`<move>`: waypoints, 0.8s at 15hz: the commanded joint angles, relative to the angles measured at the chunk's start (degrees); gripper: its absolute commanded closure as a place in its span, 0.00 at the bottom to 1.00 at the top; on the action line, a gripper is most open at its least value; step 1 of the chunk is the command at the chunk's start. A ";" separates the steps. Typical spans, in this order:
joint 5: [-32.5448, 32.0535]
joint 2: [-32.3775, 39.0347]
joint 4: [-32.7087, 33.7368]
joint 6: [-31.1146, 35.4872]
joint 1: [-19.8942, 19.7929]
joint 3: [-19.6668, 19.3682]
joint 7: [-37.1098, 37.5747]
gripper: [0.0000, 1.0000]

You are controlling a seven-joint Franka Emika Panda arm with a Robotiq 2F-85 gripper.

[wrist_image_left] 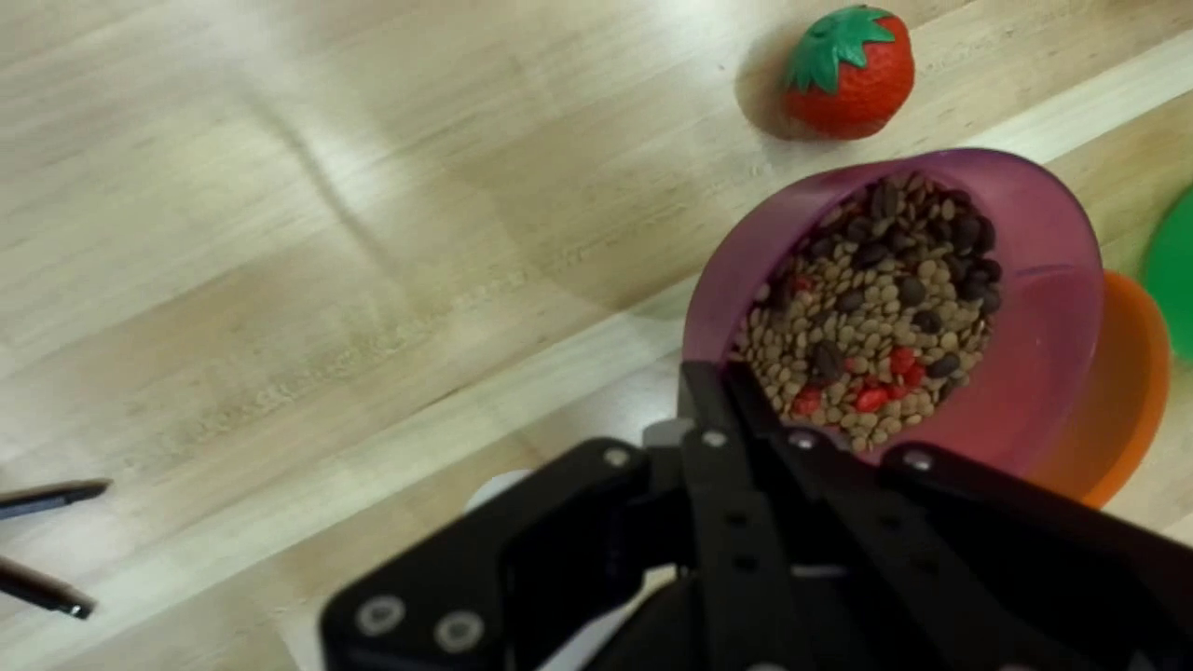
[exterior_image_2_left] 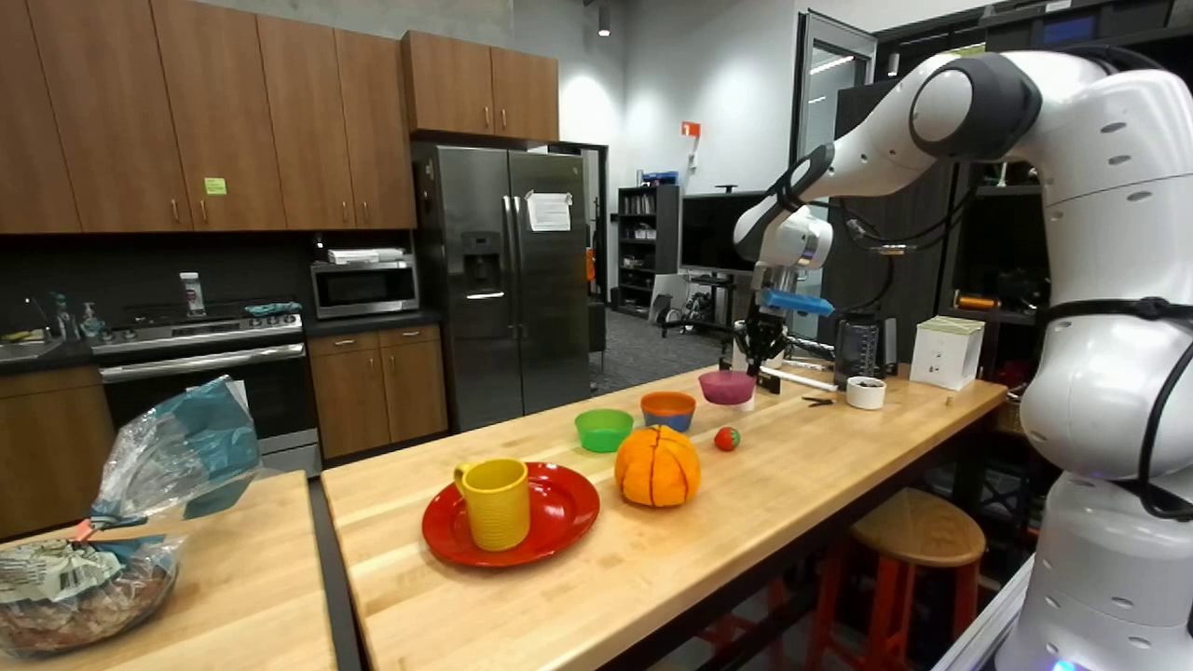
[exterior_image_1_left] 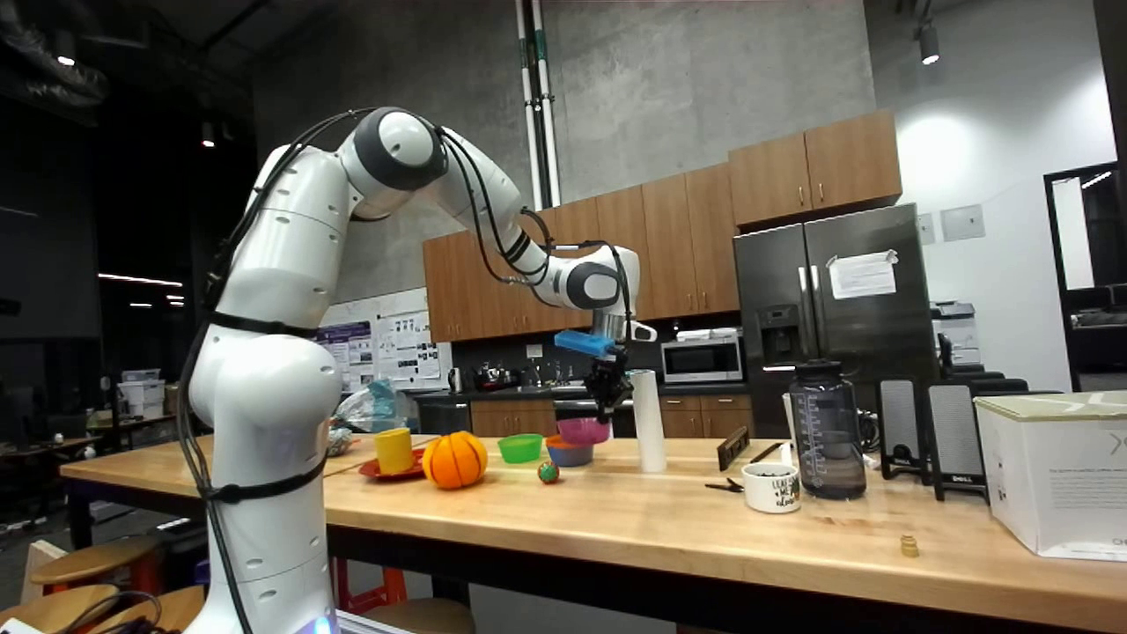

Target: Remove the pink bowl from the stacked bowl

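The black fingers [wrist_image_left: 706, 401] are close together, pinching the rim of a small round light-pink plastic bowl [wrist_image_left: 1039, 326], which hangs from them above the pale wooden bench [exterior_image_1_left: 616, 515]. Just past the fingertips, the wrist view alone shows its contents: tan lentil-like seeds [wrist_image_left: 876, 326], dark beans [wrist_image_left: 911, 291] and a few red pieces [wrist_image_left: 872, 400]. In an exterior view a white upright cylinder [exterior_image_1_left: 650, 427] stands near the fingers.

In an exterior view a narrow gap separates the pink bowl from a round orange plastic bowl [exterior_image_2_left: 665, 403] sitting in a round blue bowl [exterior_image_2_left: 667, 424], both lower than the fingers and beyond the pink bowl. In the wrist view the pink bowl covers part of the orange bowl, and the blue bowl cannot be made out. Near the hanging bowl lies a red toy strawberry [wrist_image_left: 876, 89] with green leaves. Farther from the fingers stands a small round green plastic bowl [exterior_image_1_left: 519, 448], cut off at the wrist view's edge. Well apart from them, an orange pumpkin-like object [exterior_image_2_left: 657, 468] with dark seams and a round red plate [exterior_image_2_left: 566, 513] under a ribbed yellow mug [exterior_image_2_left: 499, 508] show only in the exterior views. Two dark slender pieces [wrist_image_left: 63, 494] at the wrist view's edge are cut off; I cannot tell what they belong to.
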 commanded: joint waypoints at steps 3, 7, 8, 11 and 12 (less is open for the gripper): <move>-2.11 -1.36 -2.59 0.60 -0.33 -1.47 0.10 0.99; -3.83 -0.68 -3.95 2.41 -0.24 -1.91 0.87 0.99; -4.39 -0.58 -4.22 2.79 -0.25 -1.99 1.00 0.99; -5.77 0.05 -4.81 3.45 -0.28 -2.18 1.24 0.99; -5.80 0.40 -4.93 3.67 -0.36 -2.16 1.18 0.99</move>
